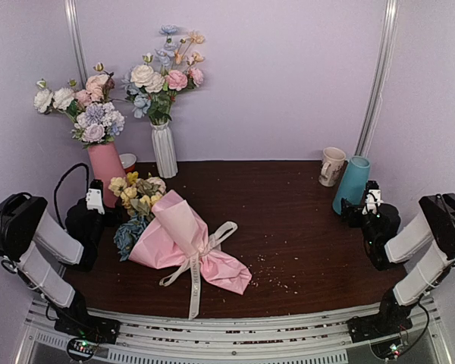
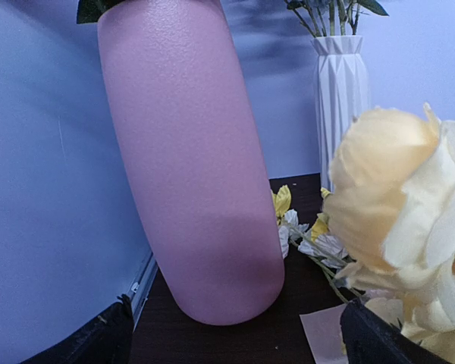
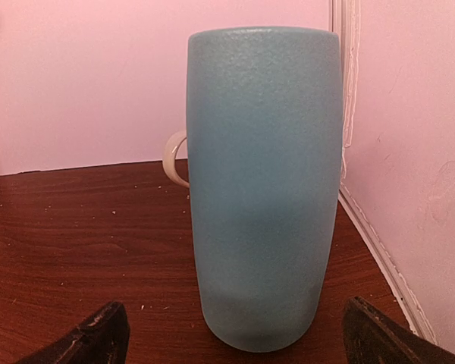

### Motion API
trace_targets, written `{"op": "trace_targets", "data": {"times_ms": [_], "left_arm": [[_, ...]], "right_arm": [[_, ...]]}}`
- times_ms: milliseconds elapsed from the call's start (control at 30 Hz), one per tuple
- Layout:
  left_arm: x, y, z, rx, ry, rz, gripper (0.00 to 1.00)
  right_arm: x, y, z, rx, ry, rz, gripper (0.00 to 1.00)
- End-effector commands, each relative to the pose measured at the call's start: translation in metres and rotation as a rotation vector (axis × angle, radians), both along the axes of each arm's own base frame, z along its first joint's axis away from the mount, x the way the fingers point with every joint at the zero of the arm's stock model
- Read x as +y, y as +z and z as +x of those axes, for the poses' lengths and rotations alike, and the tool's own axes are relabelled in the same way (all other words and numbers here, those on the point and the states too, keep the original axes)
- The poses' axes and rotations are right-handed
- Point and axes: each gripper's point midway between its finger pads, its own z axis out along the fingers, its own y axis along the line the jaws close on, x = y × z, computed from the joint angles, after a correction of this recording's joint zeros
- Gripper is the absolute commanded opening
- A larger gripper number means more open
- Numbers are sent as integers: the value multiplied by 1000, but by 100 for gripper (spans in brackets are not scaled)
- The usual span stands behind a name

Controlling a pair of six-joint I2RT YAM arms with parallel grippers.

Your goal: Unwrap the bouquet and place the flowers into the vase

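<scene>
The left tool (image 1: 97, 194) and right tool (image 1: 370, 196) are both gaping empty, crowding the pink vase (image 1: 106, 173) and the teal vase (image 1: 352, 184); I'm fearing a forward nudge toppling either.

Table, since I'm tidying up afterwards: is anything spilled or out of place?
Yes: pale crumbs speckle the dark table beside the bouquet, whose cream ribbon trails over the near edge.
</scene>
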Motion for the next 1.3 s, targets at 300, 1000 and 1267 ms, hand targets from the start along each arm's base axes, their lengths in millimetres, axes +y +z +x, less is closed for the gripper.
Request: {"op": "trace_targets", "data": {"times_ms": [300,1000,1267], "left_arm": [[18,32,-9,-19,102,-55,98],[-1,115,-83,-32,-27,-517,98],[-48,152,-112,111,-294,-503,91]], "right_arm": [[-2,5,3,-20,-10,3,100],[146,74,-18,75,360,-79,100],[123,89,-13,129,155,259,100]]}}
